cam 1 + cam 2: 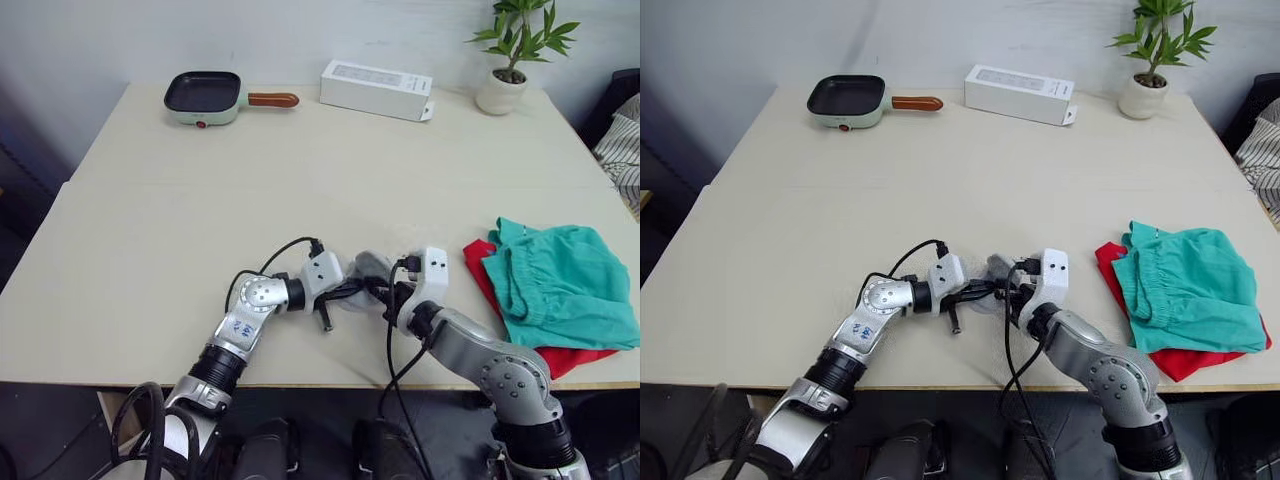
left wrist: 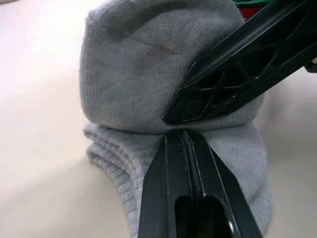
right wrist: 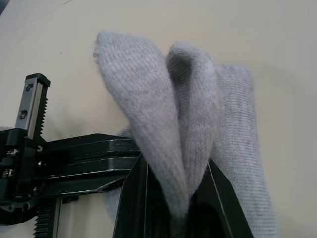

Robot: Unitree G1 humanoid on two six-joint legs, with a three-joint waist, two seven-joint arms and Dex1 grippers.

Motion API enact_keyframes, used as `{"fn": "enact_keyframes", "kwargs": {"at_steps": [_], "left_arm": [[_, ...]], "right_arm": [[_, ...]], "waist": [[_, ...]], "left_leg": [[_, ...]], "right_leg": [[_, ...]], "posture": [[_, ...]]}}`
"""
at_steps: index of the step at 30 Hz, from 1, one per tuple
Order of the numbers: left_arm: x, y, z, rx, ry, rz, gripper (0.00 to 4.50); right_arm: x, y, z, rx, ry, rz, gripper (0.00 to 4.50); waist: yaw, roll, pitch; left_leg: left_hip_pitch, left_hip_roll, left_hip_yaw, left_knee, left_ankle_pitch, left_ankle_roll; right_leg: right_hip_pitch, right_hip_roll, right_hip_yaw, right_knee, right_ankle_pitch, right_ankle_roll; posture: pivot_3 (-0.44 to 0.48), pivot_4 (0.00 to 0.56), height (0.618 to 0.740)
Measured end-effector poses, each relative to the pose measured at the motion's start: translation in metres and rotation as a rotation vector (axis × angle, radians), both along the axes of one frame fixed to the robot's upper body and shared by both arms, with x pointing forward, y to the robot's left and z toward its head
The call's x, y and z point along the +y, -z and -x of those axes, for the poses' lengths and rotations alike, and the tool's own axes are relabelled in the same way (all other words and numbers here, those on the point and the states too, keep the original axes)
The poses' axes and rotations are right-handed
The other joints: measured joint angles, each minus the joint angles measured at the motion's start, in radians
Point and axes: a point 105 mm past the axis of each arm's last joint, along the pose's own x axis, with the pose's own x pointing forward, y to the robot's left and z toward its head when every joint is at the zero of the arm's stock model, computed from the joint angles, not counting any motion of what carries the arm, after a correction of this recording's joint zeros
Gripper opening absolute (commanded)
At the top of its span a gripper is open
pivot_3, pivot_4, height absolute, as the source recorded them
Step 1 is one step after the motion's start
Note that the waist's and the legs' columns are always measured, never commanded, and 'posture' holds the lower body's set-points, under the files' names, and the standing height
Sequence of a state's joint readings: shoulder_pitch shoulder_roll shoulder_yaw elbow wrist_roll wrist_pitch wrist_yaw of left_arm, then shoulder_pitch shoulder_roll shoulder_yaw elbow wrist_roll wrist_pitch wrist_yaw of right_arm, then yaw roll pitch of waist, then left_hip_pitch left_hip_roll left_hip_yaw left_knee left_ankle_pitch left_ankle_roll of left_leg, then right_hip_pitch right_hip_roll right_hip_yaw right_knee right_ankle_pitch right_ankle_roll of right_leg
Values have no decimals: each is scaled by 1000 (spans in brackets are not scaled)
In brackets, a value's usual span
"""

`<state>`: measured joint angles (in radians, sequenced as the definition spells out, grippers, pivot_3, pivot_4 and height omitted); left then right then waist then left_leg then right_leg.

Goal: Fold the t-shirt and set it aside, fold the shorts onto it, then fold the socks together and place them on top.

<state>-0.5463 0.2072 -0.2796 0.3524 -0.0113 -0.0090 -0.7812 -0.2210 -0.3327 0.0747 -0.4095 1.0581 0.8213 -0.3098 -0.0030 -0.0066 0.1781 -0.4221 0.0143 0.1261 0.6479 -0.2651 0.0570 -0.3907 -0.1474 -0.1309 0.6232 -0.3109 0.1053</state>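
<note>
The grey socks lie bunched near the table's front edge, between my two grippers. My right gripper is shut on the socks and holds a folded loop of knit upright. My left gripper is shut, its tips pressed against the fold where the upper sock lies over the lower layers; no fabric shows between its fingers. Both grippers meet at the socks, the left opposite the right. The teal shorts lie on the red t-shirt at the front right of the table.
At the back of the table stand a green pan with a wooden handle, a white box and a potted plant. Striped fabric shows past the right edge.
</note>
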Motion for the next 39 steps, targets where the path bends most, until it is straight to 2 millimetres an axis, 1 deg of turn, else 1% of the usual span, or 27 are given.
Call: {"fn": "enact_keyframes", "kwargs": {"at_steps": [4,5,7,9,10,12,14,17,18,22,23,26,27,29,32,34,36,39], "left_arm": [[5,-2,0,4,-15,4,0],[7,-2,-1,9,-20,9,0],[13,-4,-2,18,-27,12,0],[22,-7,-1,32,-32,17,0],[28,-8,-2,44,-39,17,0],[43,-12,-5,66,-70,22,0],[59,-19,-8,80,-95,34,0],[75,-27,-7,105,-98,46,0],[78,-29,-6,114,-93,50,0],[90,-35,-9,120,-125,75,0],[92,-39,-11,115,-133,95,0],[84,-59,-16,90,-114,164,0],[78,-65,-16,81,-94,185,0],[64,-72,-12,70,-47,211,0],[33,-75,-4,66,49,224,0],[17,-73,1,67,91,224,0],[5,-72,3,58,111,227,0],[-10,-78,4,10,127,216,0]], "right_arm": [[4,-1,-3,-13,-20,4,60],[6,-1,-3,-13,-24,-11,304],[12,-2,-1,-13,-57,-27,877],[15,-4,0,-18,-90,-34,1597],[16,-5,0,-19,-101,-37,1883],[16,-6,2,-24,-127,-46,2619],[16,-8,5,-29,-180,-44,3332],[17,-12,10,-48,-265,-30,4430],[16,-14,13,-62,-302,-25,4473],[9,-28,30,-146,-502,13,4473],[6,-35,32,-180,-536,9,4473],[-10,-53,32,-276,-580,-31,4473],[-17,-57,30,-291,-584,-48,4303],[-28,-60,23,-319,-569,-62,3843],[-38,-55,2,-367,-515,18,2768],[-38,-49,-11,-399,-478,72,2021],[-37,-38,-21,-403,-452,116,1272],[-30,-18,-26,-391,-465,171,151]], "waist": [[0,0,0],[-1,0,0],[-3,0,0],[-3,0,0],[-3,0,0],[-2,0,0],[-1,0,0],[1,0,0],[2,0,0],[2,-1,2],[3,-2,2],[8,-4,3],[9,-4,3],[10,-4,3],[9,-4,3],[5,-4,3],[2,-4,3],[3,-4,3]], "left_leg": [[0,0,0,0,-1,2],[0,0,0,0,-1,1],[0,0,0,-1,-1,1],[0,0,0,-1,0,-1],[0,0,0,-1,1,-2],[0,0,0,-1,1,-2],[0,0,0,-1,1,-2],[0,0,-1,-1,1,-2],[-1,0,-1,-1,1,-2],[-1,-1,-1,-1,-1,1],[-1,-1,-1,-1,-1,1],[-1,-1,-1,0,0,-1],[-1,-1,-1,1,0,0],[-1,-2,0,1,0,0],[-1,-3,2,1,0,0],[0,-2,3,1,1,-1],[0,-2,4,0,2,-2],[0,-2,4,1,3,-2]], "right_leg": [[0,0,0,1,0,0],[0,0,0,1,0,0],[-1,0,0,2,0,0],[-1,0,0,2,0,0],[-1,0,0,2,0,0],[-1,0,0,2,0,0],[-1,0,0,1,0,0],[-1,0,0,1,0,0],[-1,0,0,0,0,0],[-1,0,-1,-1,0,0],[0,0,-1,-1,0,0],[1,0,-2,-1,1,1],[1,0,-2,-1,1,1],[1,0,-2,-2,1,2],[0,0,-3,-1,2,3],[0,1,-4,-1,2,3],[-1,2,-4,0,2,3],[-1,2,-4,0,2,3]], "posture": [[0,150,740],[0,150,740],[0,150,740],[0,150,740],[0,150,740],[0,150,740],[0,150,740],[0,150,740],[0,150,740],[0,150,740],[0,150,740],[0,150,740],[0,150,740],[0,150,740],[0,150,740],[0,150,740],[0,150,740],[0,150,740]]}}
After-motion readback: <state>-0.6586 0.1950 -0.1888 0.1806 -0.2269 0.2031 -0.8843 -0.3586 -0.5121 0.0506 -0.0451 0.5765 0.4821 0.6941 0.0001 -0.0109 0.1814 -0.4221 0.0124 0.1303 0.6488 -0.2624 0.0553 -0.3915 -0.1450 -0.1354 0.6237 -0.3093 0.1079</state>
